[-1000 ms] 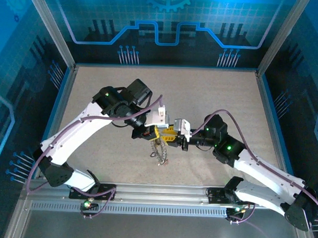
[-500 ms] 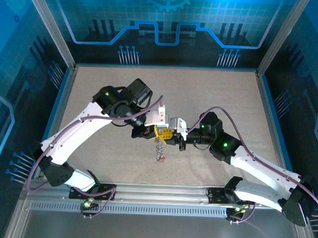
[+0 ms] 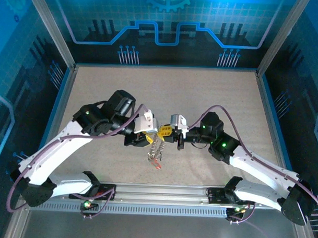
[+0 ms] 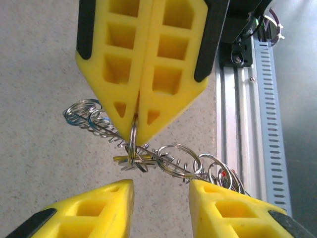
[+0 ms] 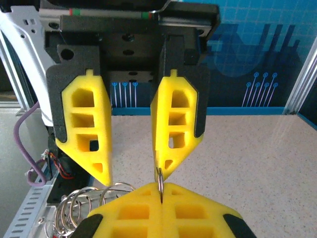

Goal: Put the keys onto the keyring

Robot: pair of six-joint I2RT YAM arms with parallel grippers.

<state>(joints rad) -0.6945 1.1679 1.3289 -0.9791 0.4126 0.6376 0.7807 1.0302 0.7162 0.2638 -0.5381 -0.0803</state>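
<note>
Right gripper (image 5: 161, 192) pinches the keyring (image 4: 132, 143) (keys (image 3: 157, 164) seemingly dangling) — left gripper (image 4: 161, 184) gapes

No text, label or number can be read.

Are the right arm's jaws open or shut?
Shut: the right gripper has its yellow fingers pressed together on a loop of the silvery-grey metal keyring.

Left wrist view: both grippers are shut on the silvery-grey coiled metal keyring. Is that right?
Not quite. Only the right gripper is shut on the silvery-grey coiled metal keyring. The left gripper is open, its fingers apart on either side of the ring. The left wrist view shows this.
</note>
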